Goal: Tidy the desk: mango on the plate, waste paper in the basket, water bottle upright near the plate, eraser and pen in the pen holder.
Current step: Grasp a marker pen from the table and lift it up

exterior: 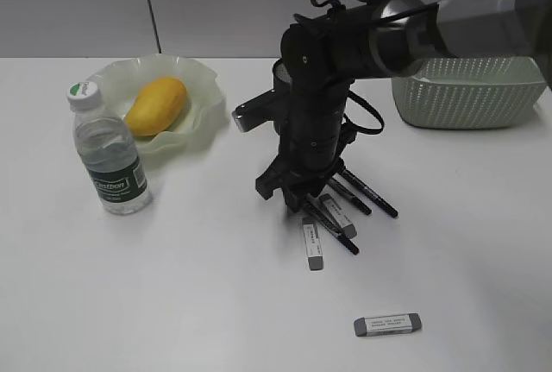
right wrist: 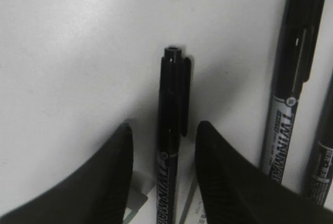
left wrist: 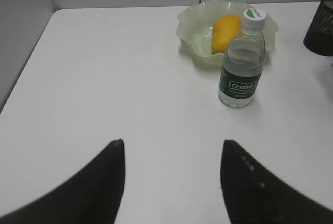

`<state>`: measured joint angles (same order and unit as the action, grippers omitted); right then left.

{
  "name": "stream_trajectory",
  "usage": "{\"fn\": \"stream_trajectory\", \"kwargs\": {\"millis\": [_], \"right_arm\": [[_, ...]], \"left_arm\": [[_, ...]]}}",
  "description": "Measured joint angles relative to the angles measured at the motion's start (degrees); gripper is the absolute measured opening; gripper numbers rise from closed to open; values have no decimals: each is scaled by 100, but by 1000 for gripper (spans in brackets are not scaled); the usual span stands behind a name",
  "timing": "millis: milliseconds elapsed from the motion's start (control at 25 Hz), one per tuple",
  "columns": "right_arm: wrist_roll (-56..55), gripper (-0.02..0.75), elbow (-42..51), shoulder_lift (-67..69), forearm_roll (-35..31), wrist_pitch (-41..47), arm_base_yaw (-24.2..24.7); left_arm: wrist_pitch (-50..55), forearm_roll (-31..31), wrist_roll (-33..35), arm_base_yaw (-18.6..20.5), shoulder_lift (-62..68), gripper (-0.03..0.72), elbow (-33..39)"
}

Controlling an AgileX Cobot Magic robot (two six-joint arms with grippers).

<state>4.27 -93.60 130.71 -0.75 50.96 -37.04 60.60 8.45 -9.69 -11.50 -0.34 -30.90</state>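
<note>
The mango [exterior: 157,105] lies in the plate [exterior: 203,87], also seen in the left wrist view [left wrist: 226,31]. The water bottle [exterior: 108,154] stands upright on the desk [exterior: 172,286] beside the plate. My right gripper [exterior: 304,204] is open and low over the desk, its jaws [right wrist: 164,130] straddling a black pen [right wrist: 170,104] with a gap on each side. Other pens [exterior: 369,192] lie beside it. Grey erasers lie under the gripper [exterior: 312,247] and at the front [exterior: 388,324]. My left gripper [left wrist: 171,148] is open over bare desk. The pen holder [left wrist: 321,26] stands partly in frame. The waste paper is out of view.
The basket [exterior: 466,96] stands at the back right behind my right arm. A second pen [right wrist: 294,78] lies close to the right of the straddled one. A grey wall runs along the back edge of the desk.
</note>
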Motion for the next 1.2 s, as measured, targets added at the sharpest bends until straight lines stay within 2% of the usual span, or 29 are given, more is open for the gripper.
{"fn": "stream_trajectory", "kwargs": {"millis": [280,360,640,1080,1200], "right_arm": [[-13,330,-357,-207,36,301,15],[-70,332,-498,-385,234,298,104],[202,332,-562,-184,18,311,1003],[334,332,-556,218,-160,258,1009],[334,301,-556,253,-120,182,1009]], "left_arm": [[0,0,2,0,0,435,0],[0,0,2,0,0,435,0],[0,0,2,0,0,435,0],[0,0,2,0,0,435,0],[0,0,2,0,0,435,0]]}}
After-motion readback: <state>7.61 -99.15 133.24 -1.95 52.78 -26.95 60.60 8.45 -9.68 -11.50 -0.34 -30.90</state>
